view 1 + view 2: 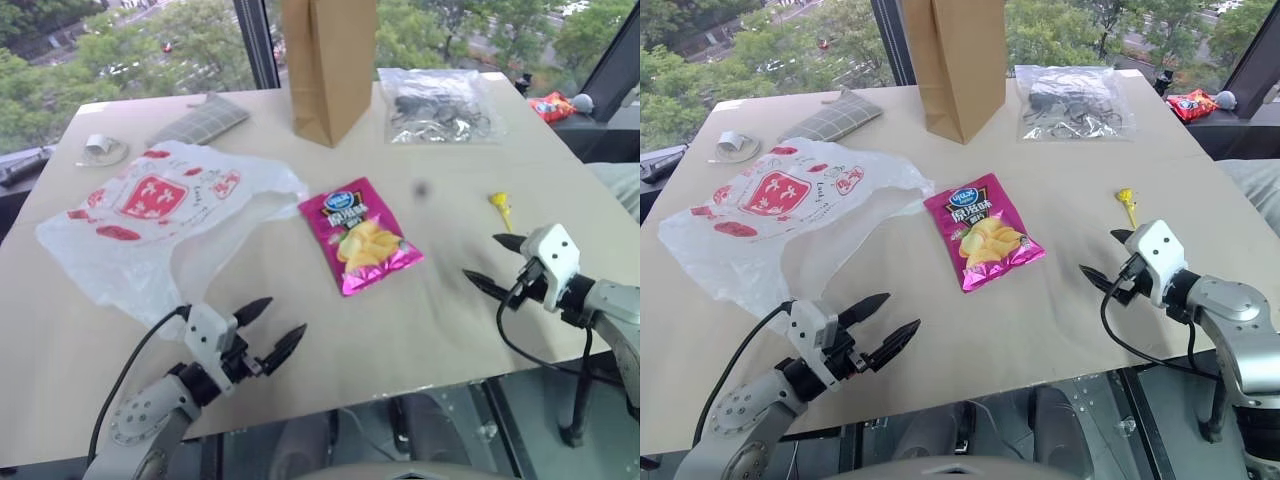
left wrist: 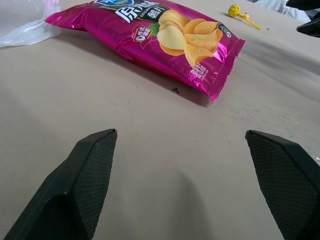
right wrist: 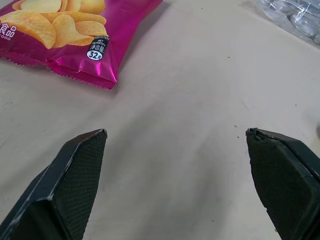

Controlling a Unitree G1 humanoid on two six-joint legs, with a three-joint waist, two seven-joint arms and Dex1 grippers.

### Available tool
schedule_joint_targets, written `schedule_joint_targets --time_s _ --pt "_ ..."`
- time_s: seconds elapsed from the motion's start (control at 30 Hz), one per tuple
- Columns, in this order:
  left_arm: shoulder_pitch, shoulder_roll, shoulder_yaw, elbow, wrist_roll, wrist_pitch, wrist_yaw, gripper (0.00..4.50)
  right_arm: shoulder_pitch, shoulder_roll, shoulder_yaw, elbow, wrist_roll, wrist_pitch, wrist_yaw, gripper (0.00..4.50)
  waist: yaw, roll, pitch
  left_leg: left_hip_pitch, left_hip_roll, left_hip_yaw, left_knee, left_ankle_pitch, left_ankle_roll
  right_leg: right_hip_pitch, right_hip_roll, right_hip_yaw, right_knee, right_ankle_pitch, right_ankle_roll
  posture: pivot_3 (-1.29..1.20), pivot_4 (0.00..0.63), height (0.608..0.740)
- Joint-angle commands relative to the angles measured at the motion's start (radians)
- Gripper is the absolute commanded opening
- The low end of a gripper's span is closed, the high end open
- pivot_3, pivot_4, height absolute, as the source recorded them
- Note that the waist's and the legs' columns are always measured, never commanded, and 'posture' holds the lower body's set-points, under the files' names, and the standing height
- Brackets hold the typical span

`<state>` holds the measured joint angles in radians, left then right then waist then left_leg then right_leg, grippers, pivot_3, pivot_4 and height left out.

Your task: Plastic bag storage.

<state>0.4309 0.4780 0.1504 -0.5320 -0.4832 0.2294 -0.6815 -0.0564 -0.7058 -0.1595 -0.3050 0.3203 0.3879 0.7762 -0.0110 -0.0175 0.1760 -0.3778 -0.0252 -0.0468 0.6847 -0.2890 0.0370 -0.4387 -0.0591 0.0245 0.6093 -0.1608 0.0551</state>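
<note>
Near edge, left: left gripper over bare table, fingers spread wide, nothing between them. Near edge, right: right gripper likewise released and empty, pointing in toward the table's middle.

Just beyond left gripper: plastic bag, lying flat and crumpled on left half of table, red emblem up, near edge close to the gripper but not touched. To its right, touching or almost touching its edge: pink crisp packet. Further right, near right gripper: small yellow object. Far side: brown paper bag standing upright; clear pouch of dark cables right of it; grey checked cloth and tape roll at far left.

Handling, judged: bag very light, limp, thin film; slippery, likely to slide or balloon rather than lift clean. No stiffness to push against. Best hold probably a pinch on a raised wrinkle or on the loop handle; handle position not clear from here. Two-handed gathering likely needed to fold it.

View differences: head views give whole layout and both grippers. Left wrist view shows packet print up close, a corner of the bag's film, and the yellow object beyond. Right wrist view shows packet's near corner and a sliver of the clear pouch.
</note>
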Motion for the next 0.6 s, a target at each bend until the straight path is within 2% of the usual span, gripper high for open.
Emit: schedule_joint_targets --time_s 0.03,0.3,0.43,0.6 --pt "-0.012 -0.005 0.017 0.014 -0.008 -0.048 -0.027 4.27 0.005 -0.003 -0.025 -0.040 0.008 -0.018 -0.007 4.50 0.000 0.000 0.000 0.000 0.000 0.000 0.000 0.000 0.000 0.000 0.000 0.000 0.000 0.000 0.000 0.00 0.150 0.740" --pt "-0.115 -0.021 0.014 0.001 -0.062 -0.019 -0.005 4.27 -0.014 0.028 -0.010 -0.042 0.013 -0.040 -0.024 4.50 0.001 0.000 0.000 0.000 0.000 0.000 0.000 0.000 0.000 0.000 0.000 0.000 0.000 0.001 0.001 0.00 0.150 0.740" --pt "-0.298 -0.010 0.005 -0.090 -0.106 0.134 0.141 4.27 -0.032 0.057 0.000 -0.106 0.059 -0.048 -0.009 4.50 0.003 0.000 0.000 0.000 0.000 -0.002 0.001 0.000 0.000 0.000 0.000 -0.001 0.000 0.003 0.003 0.00 0.150 0.740" --pt "-0.540 0.052 -0.049 -0.179 -0.033 0.406 0.344 4.27 -0.038 0.064 0.033 -0.199 0.093 -0.053 0.021 4.50 0.004 0.000 0.000 0.001 0.000 -0.004 0.002 0.000 0.000 0.002 0.001 -0.003 0.001 0.003 0.003 0.00 0.150 0.740"
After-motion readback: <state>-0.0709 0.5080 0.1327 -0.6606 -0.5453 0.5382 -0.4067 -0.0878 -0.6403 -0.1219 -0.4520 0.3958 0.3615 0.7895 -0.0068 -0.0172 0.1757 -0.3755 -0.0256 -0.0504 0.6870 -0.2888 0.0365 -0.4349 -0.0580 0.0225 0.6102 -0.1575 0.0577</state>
